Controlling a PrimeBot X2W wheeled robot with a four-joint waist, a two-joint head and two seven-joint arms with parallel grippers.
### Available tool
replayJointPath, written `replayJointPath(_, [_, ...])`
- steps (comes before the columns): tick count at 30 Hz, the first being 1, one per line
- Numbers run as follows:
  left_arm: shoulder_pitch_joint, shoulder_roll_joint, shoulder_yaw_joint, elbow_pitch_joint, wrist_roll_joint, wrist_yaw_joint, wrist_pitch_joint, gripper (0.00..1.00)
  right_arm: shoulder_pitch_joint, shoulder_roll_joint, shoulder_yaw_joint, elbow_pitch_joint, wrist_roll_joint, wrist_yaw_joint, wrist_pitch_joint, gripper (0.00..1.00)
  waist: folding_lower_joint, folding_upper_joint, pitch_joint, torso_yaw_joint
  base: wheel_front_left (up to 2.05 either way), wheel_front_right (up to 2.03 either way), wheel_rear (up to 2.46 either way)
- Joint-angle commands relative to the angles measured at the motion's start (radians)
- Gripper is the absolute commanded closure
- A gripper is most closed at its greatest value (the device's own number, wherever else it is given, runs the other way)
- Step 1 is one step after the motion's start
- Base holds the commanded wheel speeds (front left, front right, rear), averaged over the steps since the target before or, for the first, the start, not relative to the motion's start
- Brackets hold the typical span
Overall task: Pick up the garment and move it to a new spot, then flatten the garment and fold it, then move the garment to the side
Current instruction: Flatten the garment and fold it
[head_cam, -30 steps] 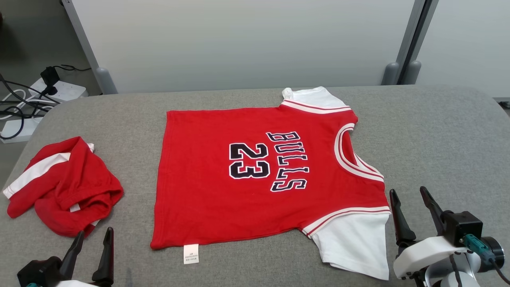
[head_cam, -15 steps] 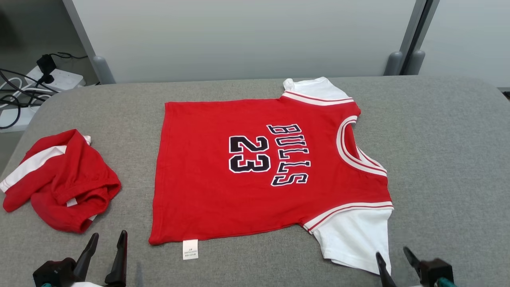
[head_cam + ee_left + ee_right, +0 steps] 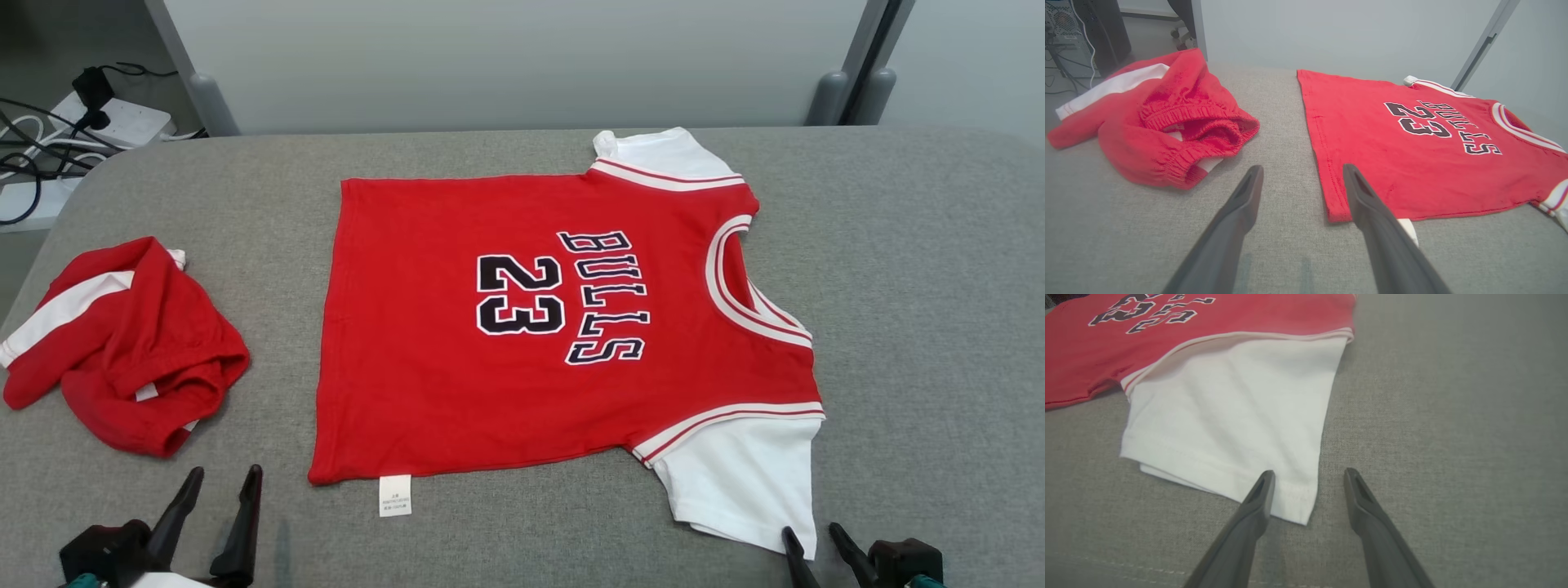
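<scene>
The garment point(image 3: 522, 327) is a red jersey shirt with white sleeves, "BULLS 23" on it, spread flat on the grey table point(image 3: 922, 286). My right gripper point(image 3: 812, 532) is at the near right, open, its fingers astride the near corner of the white sleeve point(image 3: 1229, 416); the right wrist view has that corner between the right gripper's point(image 3: 1309, 473) tips. My left gripper point(image 3: 225, 474) stands open near the front left, just short of the shirt's hem corner point(image 3: 1337, 208). Nothing sits between the left gripper's point(image 3: 1302, 169) fingers but bare table.
Crumpled red shorts point(image 3: 122, 343) with a white stripe lie at the table's left, also ahead-left of the left fingers as the shorts point(image 3: 1163, 122). A power strip with cables point(image 3: 114, 118) sits beyond the left edge. Grey panels stand behind the table.
The head camera has tilted, shifting the picture. My right gripper has moved from beside the sleeve to its near corner. The left gripper has barely moved.
</scene>
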Motion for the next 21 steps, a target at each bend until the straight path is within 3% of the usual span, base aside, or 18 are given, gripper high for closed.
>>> replayJointPath(1, [-0.033, 0.052, 0.029, -0.033, -0.027, 0.000, -0.006, 0.00, -0.051, -0.011, 0.027, 0.030, -0.014, 0.003, -0.012, 0.19, 0.0000, 0.0000, 0.012, 0.015, 0.00, 0.00, 0.00])
replayJointPath(3, [-0.032, 0.054, 0.027, -0.035, -0.029, 0.000, -0.006, 0.00, -0.056, -0.011, 0.029, 0.047, -0.015, 0.003, -0.013, 0.22, 0.0000, 0.0000, 0.016, 0.017, 0.00, 0.00, 0.00])
replayJointPath(5, [-0.032, 0.057, 0.024, -0.037, -0.031, 0.000, -0.006, 0.00, -0.062, -0.011, 0.032, 0.067, -0.020, 0.003, -0.013, 0.37, 0.0000, 0.0000, 0.020, 0.018, 0.00, 0.00, 0.00])
replayJointPath(7, [-0.034, 0.060, 0.021, -0.039, -0.034, 0.000, -0.006, 0.00, -0.065, -0.011, 0.035, 0.087, -0.028, 0.003, -0.009, 0.61, 0.0000, 0.0000, 0.023, 0.019, 0.00, 0.00, 0.00])
replayJointPath(9, [-0.033, 0.061, 0.019, -0.044, -0.036, 0.000, -0.006, 0.00, -0.066, -0.011, 0.031, 0.094, -0.035, 0.003, -0.009, 1.00, 0.0000, 0.0000, 0.026, 0.017, 0.00, 0.00, 0.00])
replayJointPath(15, [-0.037, 0.062, -0.013, -0.071, -0.068, 0.000, -0.006, 0.00, -0.063, -0.011, -0.031, 0.038, -0.081, 0.003, -0.012, 1.00, 0.0000, 0.0000, 0.042, -0.007, 0.00, 0.00, 0.00])
replayJointPath(21, [-0.069, 0.084, -0.107, -0.061, -0.162, 0.000, -0.006, 0.00, -0.040, -0.011, -0.059, -0.081, -0.102, 0.003, -0.013, 1.00, 0.0000, 0.0000, 0.082, -0.040, 0.00, 0.00, 0.00])
